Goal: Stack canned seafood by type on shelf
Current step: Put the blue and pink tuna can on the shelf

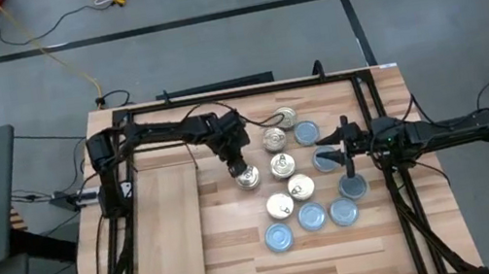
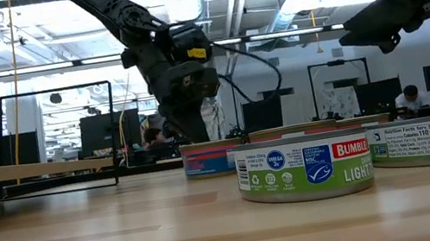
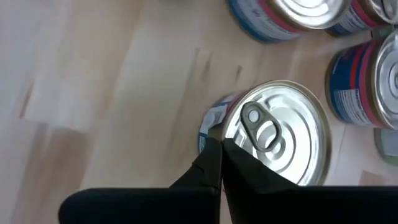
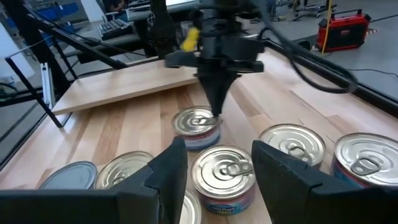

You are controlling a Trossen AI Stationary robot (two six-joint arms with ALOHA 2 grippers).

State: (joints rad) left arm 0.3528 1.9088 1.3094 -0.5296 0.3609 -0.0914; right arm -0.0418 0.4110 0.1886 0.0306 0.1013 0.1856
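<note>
Several canned seafood tins stand in a cluster on the slatted tabletop: gold-topped ones [image 1: 282,164] toward the left, pale blue-silver ones [image 1: 311,217] toward the right and near side. The shelf [image 1: 171,232], a plain pale board with a thin black wire frame, lies flat at the left with nothing on it. My left gripper [image 3: 221,148] is shut and slants down at the rim of the leftmost gold-topped tin [image 1: 247,178], which stands upright on the table. My right gripper [image 4: 217,168] hovers open and level above the tins at the cluster's right side. My left gripper's shut fingertips [image 3: 214,155] stand at the rim [image 3: 231,124] of the tin's pull-tab top, on its side toward the shelf. They slant down from the far left. I cannot tell whether they touch the rim. The tin sits flat on the table.
Black frame rails [image 1: 379,116] run along the table's left, right and far sides. Bare tabletop [image 1: 229,228] lies between the shelf and the cluster. People sit at desks in the room beyond the table.
</note>
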